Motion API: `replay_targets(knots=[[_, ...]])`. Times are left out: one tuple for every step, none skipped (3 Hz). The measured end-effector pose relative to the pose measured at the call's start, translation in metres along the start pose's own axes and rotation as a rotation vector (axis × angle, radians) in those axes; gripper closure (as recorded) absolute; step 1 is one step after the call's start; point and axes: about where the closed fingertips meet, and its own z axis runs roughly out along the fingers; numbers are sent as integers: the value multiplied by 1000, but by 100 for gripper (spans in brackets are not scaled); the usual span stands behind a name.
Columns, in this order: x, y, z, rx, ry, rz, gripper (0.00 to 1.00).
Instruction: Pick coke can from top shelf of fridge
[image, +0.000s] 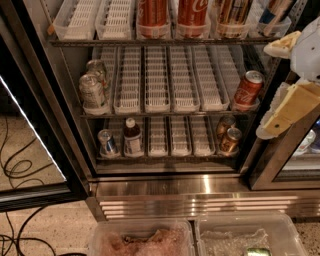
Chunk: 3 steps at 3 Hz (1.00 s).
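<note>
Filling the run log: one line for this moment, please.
phase: pre-grasp | gripper: open, empty, right of fridge opening, below top shelf | coke can: upright on middle shelf, untouched
</note>
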Motion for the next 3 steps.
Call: replay_targets(knots=[[-6, -2, -1, 11, -22, -14, 0], [-9, 2, -3, 7, -80, -24, 0], [-35, -7, -7, 39, -246, -54, 0]])
